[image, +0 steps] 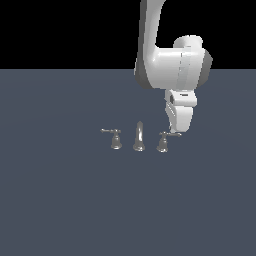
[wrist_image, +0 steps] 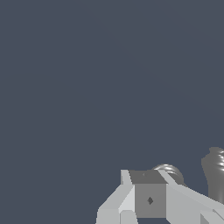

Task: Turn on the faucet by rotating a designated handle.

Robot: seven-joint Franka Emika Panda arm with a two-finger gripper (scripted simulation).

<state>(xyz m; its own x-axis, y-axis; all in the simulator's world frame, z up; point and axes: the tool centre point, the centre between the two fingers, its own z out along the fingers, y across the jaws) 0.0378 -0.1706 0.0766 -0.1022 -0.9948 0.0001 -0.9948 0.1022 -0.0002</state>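
Faucet (image: 139, 137) hardware stands on the flat grey floor (image: 60, 200) in a short row of three chrome pieces. Nearest to my gripper (image: 174, 129) is the handle (image: 164, 141) at the exterior view's right end of that row, a bell-shaped base with a thin lever pointing toward the exterior view's right. My fingertips come down just behind and beside that lever, at about its height; whether they touch it I cannot tell. I also cannot tell whether my fingers are parted or closed, since from outside they merge into one white shape. In the wrist view my grey finger (wrist_image: 148, 199) fills the lower corner, with a rounded chrome cap (wrist_image: 169, 171) showing just past it and a darker chrome column (wrist_image: 215, 175) beside that. Further along the row stands the tall tapered spout (image: 139, 135), upright in the middle. Beyond it, well apart from me, is the other handle (image: 115, 138), its lever aimed toward the exterior view's left. Above, my white arm (image: 172, 62) rises out of the picture.
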